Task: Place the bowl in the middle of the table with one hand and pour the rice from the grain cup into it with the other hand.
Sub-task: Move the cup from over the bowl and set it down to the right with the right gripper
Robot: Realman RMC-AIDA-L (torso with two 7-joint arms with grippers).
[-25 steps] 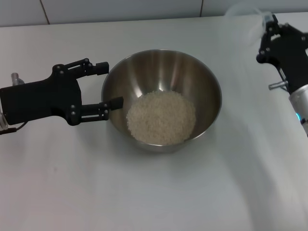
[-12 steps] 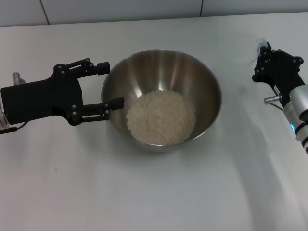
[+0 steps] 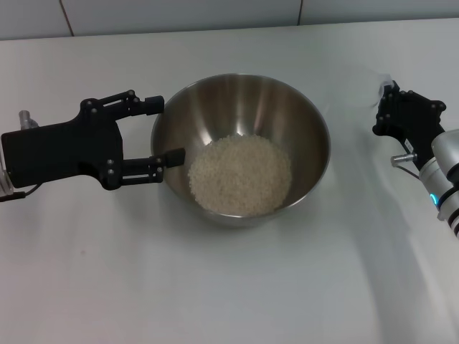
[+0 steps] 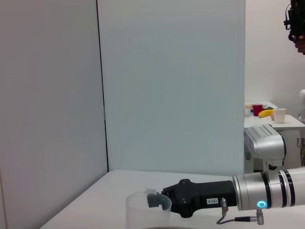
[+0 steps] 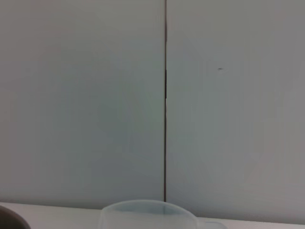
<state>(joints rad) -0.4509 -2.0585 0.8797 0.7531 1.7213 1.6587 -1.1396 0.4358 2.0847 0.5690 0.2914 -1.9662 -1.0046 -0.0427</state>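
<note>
The steel bowl (image 3: pixel 287 118) stands in the middle of the white table (image 3: pixel 237 287) with a mound of rice (image 3: pixel 240 175) in its bottom. My left gripper (image 3: pixel 166 129) is open at the bowl's left rim, one finger (image 3: pixel 147 104) outside the rim and the other (image 3: pixel 171 155) over the wall. My right gripper (image 3: pixel 384 100) is at the far right, shut on the wall of the clear grain cup (image 3: pixel 362 80). The cup stands upright and looks empty. It also shows in the left wrist view (image 4: pixel 143 212) with my right gripper (image 4: pixel 155 200), and in the right wrist view (image 5: pixel 147 212).
A tiled wall (image 3: pixel 179 14) runs along the table's back edge. The left wrist view shows grey wall panels (image 4: pixel 167 86), and a far side table (image 4: pixel 267 117) with cups and a banana behind my right arm.
My right gripper has come down and slightly left with the grain cup, settling low at the table's right side. My left gripper has barely moved. The rice stays in the bowl.
</note>
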